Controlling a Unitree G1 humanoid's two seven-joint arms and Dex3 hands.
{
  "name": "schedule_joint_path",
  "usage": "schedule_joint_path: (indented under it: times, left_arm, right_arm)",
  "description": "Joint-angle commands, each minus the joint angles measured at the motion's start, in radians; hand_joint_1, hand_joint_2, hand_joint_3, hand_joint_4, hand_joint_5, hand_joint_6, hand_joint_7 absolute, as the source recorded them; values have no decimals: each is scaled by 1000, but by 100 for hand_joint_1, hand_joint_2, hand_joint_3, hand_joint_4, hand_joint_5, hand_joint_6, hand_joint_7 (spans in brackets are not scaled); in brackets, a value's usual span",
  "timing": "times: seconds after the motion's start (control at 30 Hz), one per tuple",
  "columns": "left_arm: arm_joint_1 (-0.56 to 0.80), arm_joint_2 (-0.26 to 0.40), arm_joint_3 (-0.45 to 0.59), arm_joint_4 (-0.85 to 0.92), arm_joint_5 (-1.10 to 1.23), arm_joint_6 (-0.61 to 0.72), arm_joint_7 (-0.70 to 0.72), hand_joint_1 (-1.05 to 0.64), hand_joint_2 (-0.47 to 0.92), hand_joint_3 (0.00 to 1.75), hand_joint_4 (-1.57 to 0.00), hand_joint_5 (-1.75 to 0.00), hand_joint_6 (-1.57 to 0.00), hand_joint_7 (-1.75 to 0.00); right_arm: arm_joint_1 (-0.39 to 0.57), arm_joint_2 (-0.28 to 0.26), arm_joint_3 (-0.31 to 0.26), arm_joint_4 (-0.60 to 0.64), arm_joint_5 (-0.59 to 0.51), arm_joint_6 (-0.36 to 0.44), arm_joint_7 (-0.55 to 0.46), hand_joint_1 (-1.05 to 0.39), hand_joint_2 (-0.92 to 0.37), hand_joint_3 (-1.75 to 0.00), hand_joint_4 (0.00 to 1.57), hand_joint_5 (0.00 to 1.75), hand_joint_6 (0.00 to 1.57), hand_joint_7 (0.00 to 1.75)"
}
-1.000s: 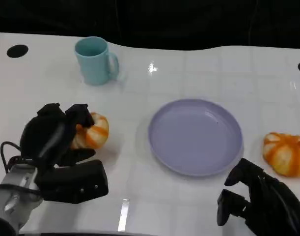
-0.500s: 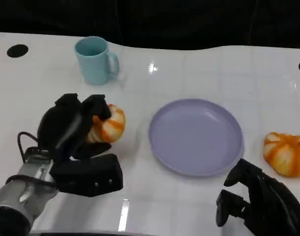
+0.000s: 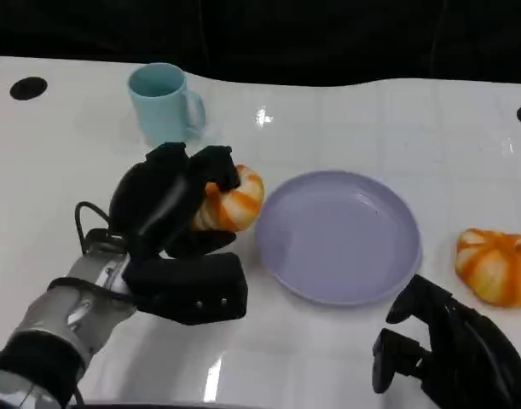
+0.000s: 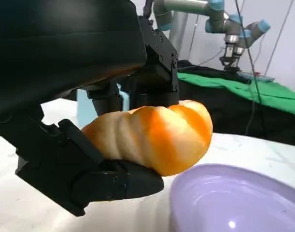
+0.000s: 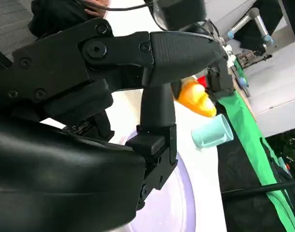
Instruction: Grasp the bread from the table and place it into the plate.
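My left hand (image 3: 168, 213) grips a round orange-and-white striped bread (image 3: 233, 201) and holds it just above the table, at the left rim of the lilac plate (image 3: 345, 239). In the left wrist view the bread (image 4: 157, 135) sits between the black fingers (image 4: 108, 181), with the plate's rim (image 4: 224, 203) right beside it. My right hand (image 3: 443, 356) rests near the front right edge with its fingers apart, holding nothing. From the right wrist view I see the held bread (image 5: 196, 99) beyond the plate (image 5: 169, 203).
A second striped bread (image 3: 495, 266) lies on the table right of the plate. A light blue mug (image 3: 162, 104) stands at the back left, behind my left hand. Dark round holes mark the white tabletop at the far left (image 3: 28, 87) and far right.
My left hand has carried the bread to the right, from the table's left part to the plate's left rim. The right hand has stayed in place.
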Motion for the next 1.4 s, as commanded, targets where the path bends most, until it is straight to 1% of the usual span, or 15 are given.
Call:
schedule_joint_path:
  times: [0.03, 0.27, 0.33, 0.4, 0.47, 0.5, 0.53, 0.73, 1.0, 1.2, 1.27, 1.3, 1.33, 1.37, 1.4]
  left_arm:
    - [-41, -6, -8, 26, -2, -16, -18, -20, 53, 103, -90, -175, -65, -175]
    - [-79, -38, -46, 49, 23, -7, -24, -19, 49, 103, -91, -175, -67, -175]
    - [-88, -48, -60, 55, 29, -6, -29, -23, 57, 84, -89, -175, -65, -175]
    - [-93, -55, -69, 60, 34, -8, -30, -23, 63, 80, -88, -175, -65, -175]
    - [-98, -63, -76, 66, 34, -12, -31, -23, 65, 81, -88, -175, -65, -175]
    - [-101, -67, -78, 69, 34, -15, -32, -21, 60, 90, -89, -175, -67, -175]
    - [-102, -70, -79, 72, 33, -16, -32, -20, 59, 93, -90, -175, -68, -175]
    - [-125, -109, -93, 90, 34, -10, -54, -24, 59, 104, -93, -175, -71, -175]
    - [-184, -181, -114, 143, 44, 10, -74, -24, 55, 101, -91, -175, -67, -175]
    - [-221, -223, -130, 193, 45, 23, -90, -26, 57, 98, -91, -175, -67, -175]
    - [-231, -235, -136, 206, 45, 34, -98, -27, 61, 88, -91, -175, -65, -175]
    - [-236, -241, -139, 215, 45, 36, -98, -28, 66, 73, -91, -175, -67, -162]
    - [-240, -247, -141, 225, 46, 36, -93, -29, 68, 66, -91, -175, -68, -158]
    - [-242, -253, -143, 234, 45, 34, -90, -29, 69, 61, -92, -175, -68, -159]
    - [-244, -257, -144, 240, 43, 32, -88, -29, 72, 59, -93, -175, -68, -168]
  right_arm:
    - [10, -3, -2, -8, -1, -19, 0, -55, -92, -46, 77, 175, 48, 175]
    - [19, 6, 2, -18, 10, -13, 0, -53, -92, -49, 75, 175, 46, 175]
    - [20, 7, 2, -17, 17, -10, 6, -53, -92, -49, 75, 175, 46, 175]
    - [20, 7, 3, -14, 18, -15, 11, -53, -91, -49, 75, 175, 45, 175]
    - [20, 6, 5, -12, 14, -20, 11, -53, -91, -48, 75, 175, 45, 175]
    - [20, 5, 7, -11, 11, -24, 11, -53, -92, -48, 75, 175, 45, 175]
    - [20, 5, 7, -10, 10, -27, 11, -53, -92, -48, 75, 175, 45, 175]
    - [16, -1, 1, -9, 32, -3, 21, -55, -91, -46, 76, 175, 45, 175]
    - [17, -9, -1, -15, 29, -1, 29, -55, -92, -45, 76, 175, 46, 175]
    - [23, -9, 5, -28, 18, 0, 21, -55, -92, -46, 76, 175, 46, 175]
    - [23, -6, 4, -31, 22, 6, 17, -55, -92, -46, 76, 175, 46, 175]
    - [23, -6, 4, -32, 25, 9, 17, -55, -92, -46, 76, 175, 46, 175]
    - [23, -7, 4, -32, 26, 10, 18, -55, -92, -46, 76, 175, 46, 175]
    - [23, -6, 4, -32, 26, 10, 18, -55, -92, -46, 76, 175, 45, 175]
    - [23, -6, 4, -32, 26, 10, 18, -55, -92, -46, 76, 175, 45, 175]
